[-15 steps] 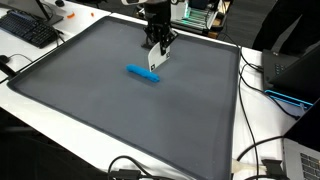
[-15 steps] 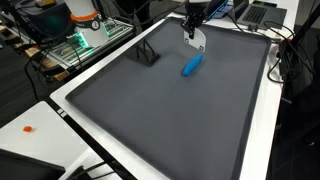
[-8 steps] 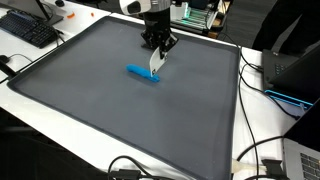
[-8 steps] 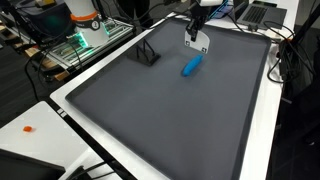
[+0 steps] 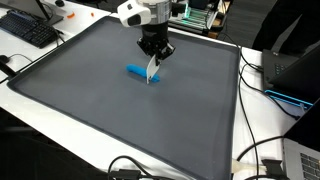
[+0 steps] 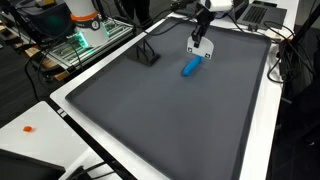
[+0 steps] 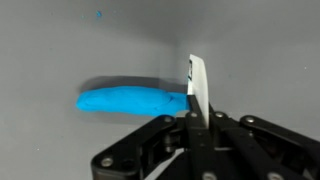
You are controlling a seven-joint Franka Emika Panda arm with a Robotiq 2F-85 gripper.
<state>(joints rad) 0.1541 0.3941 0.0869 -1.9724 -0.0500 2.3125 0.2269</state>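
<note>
A blue oblong object (image 5: pixel 142 73) lies on the dark grey mat (image 5: pixel 110 110); it shows in both exterior views (image 6: pixel 190 67) and in the wrist view (image 7: pixel 130 101). My gripper (image 5: pixel 153 52) is shut on a thin white flat piece (image 5: pixel 153 68) that hangs down from the fingers. The piece's lower end is just above the right end of the blue object. In the wrist view the white piece (image 7: pixel 198 88) stands upright between the closed fingers, next to the blue object's end. The gripper (image 6: pixel 201 36) and the white piece (image 6: pixel 197 48) also show in an exterior view.
A small black stand (image 6: pixel 148 53) sits on the mat's far side. A keyboard (image 5: pixel 30 28) lies off the mat. Cables (image 5: pixel 262 150) and a laptop (image 5: pixel 298 72) lie beside the mat's edge. A green-lit metal frame (image 6: pixel 88 38) and an orange bit (image 6: pixel 28 128) are outside it.
The gripper has moved down and toward the blue object with the white piece in it. The blue object has not moved.
</note>
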